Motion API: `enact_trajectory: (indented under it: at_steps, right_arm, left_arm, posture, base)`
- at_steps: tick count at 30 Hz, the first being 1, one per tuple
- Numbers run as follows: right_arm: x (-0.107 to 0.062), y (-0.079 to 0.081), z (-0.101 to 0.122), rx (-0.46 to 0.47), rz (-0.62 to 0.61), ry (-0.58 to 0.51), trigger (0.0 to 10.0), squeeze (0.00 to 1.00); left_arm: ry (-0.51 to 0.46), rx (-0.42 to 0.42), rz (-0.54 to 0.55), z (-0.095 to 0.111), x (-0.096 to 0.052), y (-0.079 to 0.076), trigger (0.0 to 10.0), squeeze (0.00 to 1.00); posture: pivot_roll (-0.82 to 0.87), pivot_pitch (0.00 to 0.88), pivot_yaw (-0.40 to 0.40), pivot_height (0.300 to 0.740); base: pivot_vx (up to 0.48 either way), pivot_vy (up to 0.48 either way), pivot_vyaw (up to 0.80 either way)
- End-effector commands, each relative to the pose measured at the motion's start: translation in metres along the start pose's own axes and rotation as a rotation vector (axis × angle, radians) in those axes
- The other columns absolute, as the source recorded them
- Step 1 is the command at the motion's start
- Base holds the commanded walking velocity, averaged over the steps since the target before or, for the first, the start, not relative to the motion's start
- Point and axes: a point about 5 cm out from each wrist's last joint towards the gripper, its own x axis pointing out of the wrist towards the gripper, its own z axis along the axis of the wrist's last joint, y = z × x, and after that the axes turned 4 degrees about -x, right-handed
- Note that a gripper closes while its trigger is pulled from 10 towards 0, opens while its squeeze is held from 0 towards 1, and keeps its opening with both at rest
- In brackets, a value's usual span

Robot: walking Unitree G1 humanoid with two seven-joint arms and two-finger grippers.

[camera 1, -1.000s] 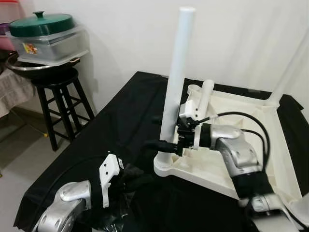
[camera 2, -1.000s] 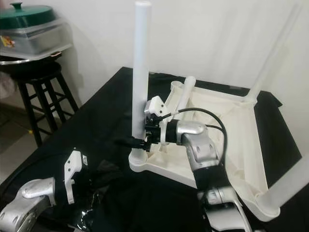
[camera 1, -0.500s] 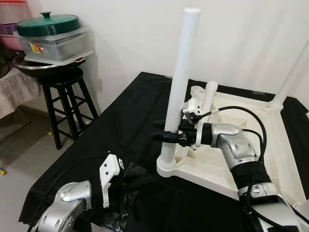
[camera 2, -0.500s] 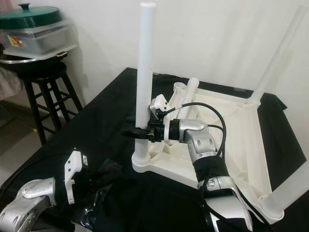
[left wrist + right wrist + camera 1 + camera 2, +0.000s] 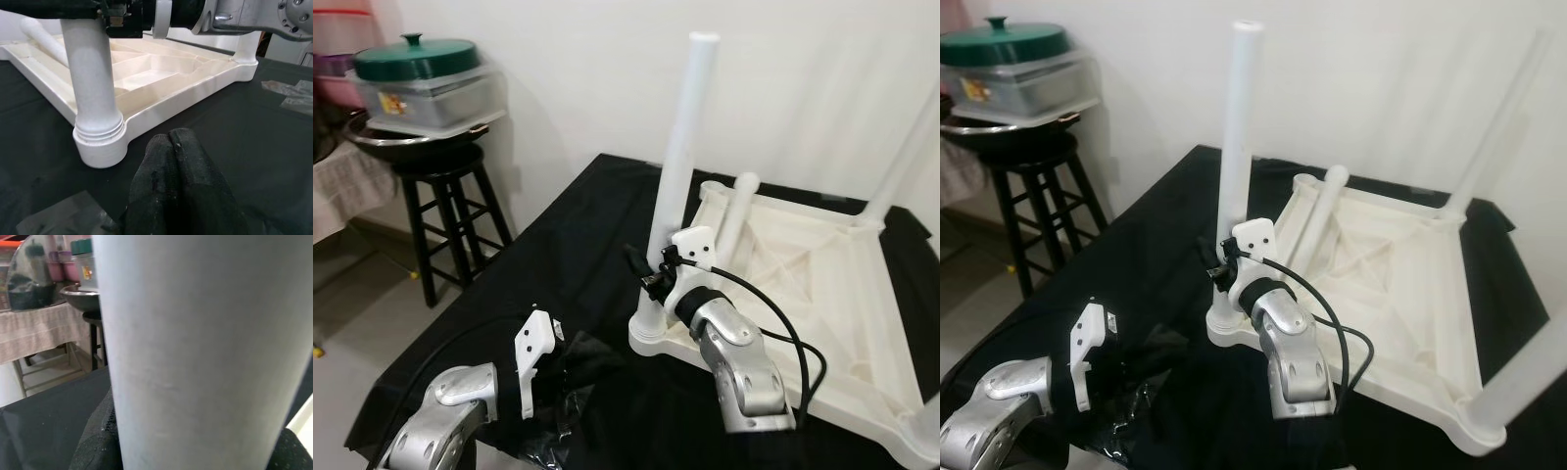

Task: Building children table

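White plastic children's table lies upside down on the black cloth-covered worktop, ribbed underside up. We see a tall white plastic leg standing upright in the near-left corner socket, threaded collar visible just above the socket in the left wrist view. A second white leg stands at the far-right corner, a third at the near-right corner, and a shorter white tube leans at the far-left corner, not seated as far as we can tell.

Change: our right gripper now meets the upright leg lower down and from the near side, with the elbow swung under and toward us; a second ago the arm reached in across the tabletop from the right. The leg itself looks unmoved, apart from camera shift. In the right wrist view the black fingers hug both sides of the leg, so we hold it clamped. We judge this a re-grip or a twist to screw the leg home, three legs done-ish, one left.

Our left gripper hovers above the cloth near the socket, fingers pressed together, holding nothing.

Off to the left, a black wooden stool carries a clear tub with a green lid.
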Motion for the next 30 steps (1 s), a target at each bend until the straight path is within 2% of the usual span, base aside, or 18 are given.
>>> enact_trajectory:
  at_steps: [1, 3, 4, 8, 9, 10, 11, 13, 14, 15, 17, 18, 19, 20, 23, 29, 30]
  right_arm:
    - [-0.001, 0.001, -0.032, 0.037, 0.021, 0.165, 0.0, 0.0]
    - [0.001, 0.002, -0.033, 0.035, 0.038, 0.177, 0.0, 0.0]
    - [0.003, 0.002, -0.032, 0.031, 0.045, 0.176, 10.0, 0.0]
    - [0.004, 0.003, -0.032, 0.037, 0.067, 0.171, 10.0, 0.0]
    - [0.007, 0.006, -0.028, 0.052, 0.18, 0.16, 10.0, 1.0]
    - [0.006, 0.01, -0.024, 0.063, 0.241, 0.159, 10.0, 1.0]
    - [0.006, 0.01, -0.024, 0.063, 0.241, 0.159, 10.0, 1.0]
    - [0.008, 0.007, -0.005, 0.004, 0.453, 0.063, 10.0, 1.0]
    - [0.008, 0.007, -0.005, 0.004, 0.453, 0.063, 10.0, 1.0]
    - [0.008, 0.004, 0.002, -0.031, 0.51, 0.031, 10.0, 1.0]
    - [0.008, 0.004, 0.002, -0.031, 0.51, 0.031, 10.0, 1.0]
    - [0.01, -0.004, 0.006, -0.089, 0.564, 0.031, 10.0, 0.36]
    - [0.01, -0.004, 0.006, -0.089, 0.564, 0.031, 10.0, 0.36]
    - [0.014, -0.014, 0.011, -0.135, 0.628, 0.039, 10.0, 0.0]
    - [0.023, -0.033, 0.03, -0.171, 0.798, 0.024, 10.0, 0.0]
    - [0.029, -0.038, 0.036, -0.208, 0.879, 0.038, 10.0, 0.0]
    - [0.03, -0.038, 0.038, -0.186, 0.913, 0.035, 8.8, 0.0]
  left_arm:
    - [0.006, 0.006, 0.0, 0.0, -0.001, 0.004, 10.0, 0.0]
    - [0.005, 0.009, 0.006, 0.001, -0.001, 0.005, 10.0, 0.0]
    - [0.004, 0.013, 0.011, 0.001, -0.001, 0.006, 10.0, 0.0]
    - [0.003, 0.015, 0.014, 0.001, -0.001, 0.006, 10.0, 0.0]
    - [0.005, 0.014, 0.012, 0.001, -0.001, 0.006, 10.0, 0.0]
    - [0.007, 0.012, 0.007, 0.001, -0.001, 0.006, 10.0, 0.0]
    - [0.007, 0.012, 0.007, 0.001, -0.001, 0.006, 10.0, 0.0]
    - [0.007, 0.008, 0.0, 0.001, 0.0, 0.006, 10.0, 0.0]
    - [0.007, 0.008, 0.0, 0.001, 0.0, 0.006, 10.0, 0.0]
    - [0.005, 0.007, -0.001, 0.001, 0.001, 0.006, 10.0, 0.0]
    - [0.005, 0.007, -0.001, 0.001, 0.001, 0.006, 10.0, 0.0]
    - [0.003, 0.008, 0.0, 0.001, 0.001, 0.005, 10.0, 0.0]
    - [0.003, 0.008, 0.0, 0.001, 0.001, 0.005, 10.0, 0.0]
    - [-0.001, 0.007, 0.002, 0.001, 0.002, 0.005, 10.0, 0.0]
    - [-0.007, 0.006, 0.004, 0.001, 0.003, 0.003, 10.0, 0.0]
    - [-0.008, 0.005, 0.001, 0.001, 0.003, 0.002, 10.0, 0.0]
    - [-0.009, 0.004, 0.0, 0.001, 0.003, 0.001, 10.0, 0.0]
  posture:
    - [-0.1, 0.0, -0.042, 0.74]
    - [-0.1, 0.0, -0.04, 0.74]
    - [-0.09, 0.0, -0.039, 0.74]
    - [-0.09, 0.0, -0.039, 0.74]
    - [-0.09, 0.0, -0.03, 0.74]
    - [-0.09, 0.0, -0.028, 0.74]
    - [-0.09, 0.0, -0.028, 0.74]
    - [-0.08, 0.0, -0.034, 0.74]
    - [-0.08, 0.0, -0.034, 0.74]
    - [-0.08, 0.0, -0.034, 0.74]
    - [-0.08, 0.0, -0.034, 0.74]
    - [-0.07, 0.0, -0.043, 0.74]
    - [-0.07, 0.0, -0.043, 0.74]
    - [-0.07, 0.0, -0.047, 0.74]
    - [-0.06, 0.0, -0.058, 0.74]
    - [-0.05, 0.0, -0.066, 0.74]
    - [-0.05, 0.0, -0.066, 0.74]
  base:
    - [0.0, 0.0, 0.0]
    - [0.0, 0.0, 0.0]
    - [0.0, 0.0, 0.0]
    - [0.0, 0.0, 0.0]
    - [0.0, 0.0, 0.0]
    - [0.0, 0.0, 0.0]
    - [0.0, 0.0, 0.0]
    - [0.0, 0.0, 0.0]
    - [0.0, 0.0, 0.0]
    - [0.0, 0.0, 0.0]
    - [0.0, 0.0, 0.0]
    - [0.0, 0.0, 0.0]
    - [0.0, 0.0, 0.0]
    - [0.0, 0.0, 0.0]
    - [0.0, 0.0, 0.0]
    - [0.0, 0.0, 0.0]
    - [0.0, 0.0, 0.0]
